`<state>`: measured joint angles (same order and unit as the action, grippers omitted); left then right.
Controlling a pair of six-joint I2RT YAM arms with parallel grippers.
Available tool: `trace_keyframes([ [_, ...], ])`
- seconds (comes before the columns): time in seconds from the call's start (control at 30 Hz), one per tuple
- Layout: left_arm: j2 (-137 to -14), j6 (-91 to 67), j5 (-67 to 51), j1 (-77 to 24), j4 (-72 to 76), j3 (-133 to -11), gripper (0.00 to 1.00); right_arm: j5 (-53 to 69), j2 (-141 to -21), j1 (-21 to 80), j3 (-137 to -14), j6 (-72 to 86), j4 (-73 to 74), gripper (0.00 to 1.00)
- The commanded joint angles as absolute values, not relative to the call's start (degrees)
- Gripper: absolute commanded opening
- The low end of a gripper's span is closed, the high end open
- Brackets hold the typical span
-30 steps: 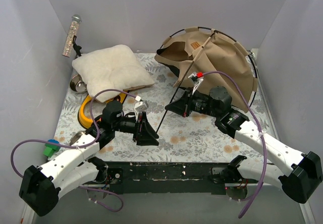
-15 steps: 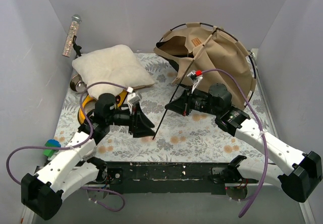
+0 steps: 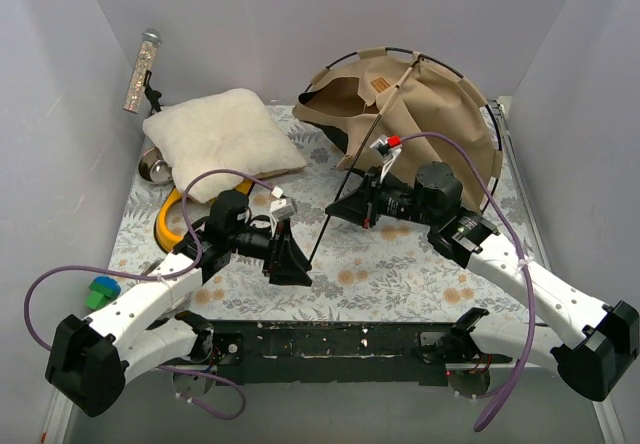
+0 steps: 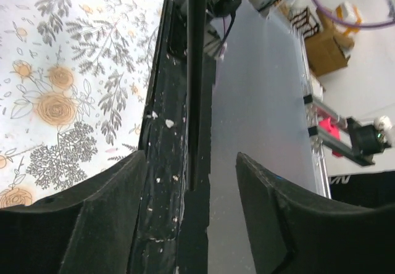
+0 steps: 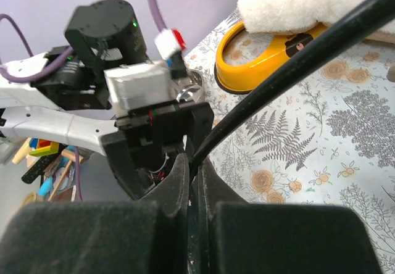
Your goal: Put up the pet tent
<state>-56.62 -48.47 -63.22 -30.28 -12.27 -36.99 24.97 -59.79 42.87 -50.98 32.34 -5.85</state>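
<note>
One tan fabric pet tent (image 3: 450, 124) stands right of the single fluffy cream cushion (image 3: 220, 139), behind the right claw (image 3: 334, 209), which is clenched on its thin black pole (image 3: 322, 239). The left claw (image 3: 298, 261) is released, with the pole's lower end between its fingers.

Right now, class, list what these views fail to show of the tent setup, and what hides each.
Top view: inside of the pet tent, covered by its slumped fabric.
Top view: most of the yellow bowl stand, under the cushion.
Right wrist view: where the right gripper pinches the pole, dark and blurred.
</note>
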Motion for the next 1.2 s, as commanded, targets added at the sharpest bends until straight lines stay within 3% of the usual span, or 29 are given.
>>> trace_keyframes([
  [0.0, -55.90, -53.95, -61.44, -32.69, -2.65, -34.19, 0.52, 26.10, -58.98, 43.07, -56.25, 27.25, -10.55, 0.01],
  [0.13, -57.04, -59.31, -62.31, -32.96, 2.52, -35.51, 0.11, 26.98, -58.80, 43.07, -56.52, 26.72, -10.02, 0.01],
  [0.2, -56.87, -63.96, -61.62, -32.96, 7.01, -35.42, 0.02, 27.77, -58.97, 43.07, -55.64, 26.80, -10.28, 0.05],
  [0.23, -57.04, -66.42, -60.92, -32.96, 9.29, -35.33, 0.00, 28.12, -58.89, 43.07, -55.20, 27.15, -10.54, 0.16],
  [0.27, -57.22, -69.14, -60.65, -33.05, 11.14, -35.33, 0.00, 28.47, -59.15, 43.07, -54.67, 27.51, -11.24, 0.27],
  [0.33, -57.83, -73.89, -59.68, -32.96, 16.23, -35.25, 0.00, 28.92, -59.50, 43.24, -53.71, 29.00, -13.96, 0.38],
  [0.63, -63.19, -81.03, -56.34, -33.22, 26.27, -37.09, 0.00, 27.07, -60.73, 47.98, -49.49, 32.61, -20.30, 0.41],
  [0.93, -64.34, -79.28, -56.33, -33.31, 25.93, -40.16, 0.00, 27.16, -59.32, 50.18, -45.09, 33.57, -21.18, 0.34],
  [1.03, -64.78, -78.23, -56.95, -33.92, 25.93, -41.04, 0.00, 26.98, -59.85, 50.27, -44.82, 34.28, -23.63, 0.22],
  [1.1, -64.60, -77.00, -57.57, -34.63, 25.32, -41.40, 0.00, 26.81, -59.85, 50.19, -45.52, 34.02, -24.52, 0.03],
  [1.17, -63.81, -74.98, -58.00, -35.07, 23.39, -41.75, 0.02, 26.46, -59.42, 50.27, -46.93, 33.49, -24.17, 0.01],
])
